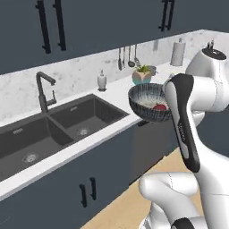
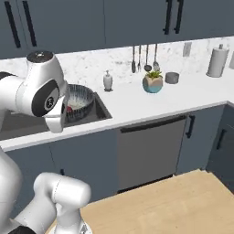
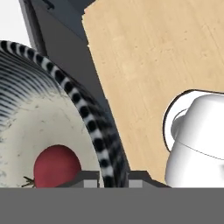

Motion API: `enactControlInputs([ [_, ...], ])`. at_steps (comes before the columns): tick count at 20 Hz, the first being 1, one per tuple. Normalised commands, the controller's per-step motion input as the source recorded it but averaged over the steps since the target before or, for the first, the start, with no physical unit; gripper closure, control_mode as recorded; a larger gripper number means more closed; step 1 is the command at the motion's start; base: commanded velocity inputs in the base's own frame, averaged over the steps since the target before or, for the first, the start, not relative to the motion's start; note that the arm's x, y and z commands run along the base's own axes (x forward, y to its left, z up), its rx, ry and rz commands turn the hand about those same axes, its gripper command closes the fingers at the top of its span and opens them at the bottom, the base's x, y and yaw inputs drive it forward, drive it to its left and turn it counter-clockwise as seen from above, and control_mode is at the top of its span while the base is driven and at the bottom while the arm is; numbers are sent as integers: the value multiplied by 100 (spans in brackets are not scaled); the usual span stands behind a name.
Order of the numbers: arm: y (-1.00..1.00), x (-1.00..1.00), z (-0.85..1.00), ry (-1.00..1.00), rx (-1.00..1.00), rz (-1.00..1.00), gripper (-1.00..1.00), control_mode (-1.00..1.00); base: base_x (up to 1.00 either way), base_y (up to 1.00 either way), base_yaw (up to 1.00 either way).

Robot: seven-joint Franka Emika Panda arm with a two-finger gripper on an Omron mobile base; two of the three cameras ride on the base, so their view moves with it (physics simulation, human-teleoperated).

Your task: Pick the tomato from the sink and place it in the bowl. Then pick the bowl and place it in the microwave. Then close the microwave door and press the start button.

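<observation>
The hand view shows my gripper shut on the striped rim of the bowl, one fingertip inside it and one outside. The tomato lies on the bowl's pale speckled inside. In the left base view the bowl hangs in the air by the counter's front edge, just right of the sink, with the tomato in it and my arm covering its right side. From the right base view the bowl and tomato peek out behind my arm. The microwave and its door are out of view.
A dark gooseneck tap stands behind the sink. On the counter are a soap dispenser, a potted plant and a paper towel roll; utensils hang on the wall. Below lie a dishwasher front and wooden floor.
</observation>
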Motion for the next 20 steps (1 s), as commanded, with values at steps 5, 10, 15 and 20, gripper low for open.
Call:
enactControlInputs([
  [5,0,0,0,0,0,0,100,100,-41,0,-79],
  [10,0,0,0,0,0,0,100,100,-44,0,-83],
  [15,0,0,0,0,0,0,100,100,-28,-1,-82],
  [20,0,0,0,0,0,0,100,100,4,-25,-71],
])
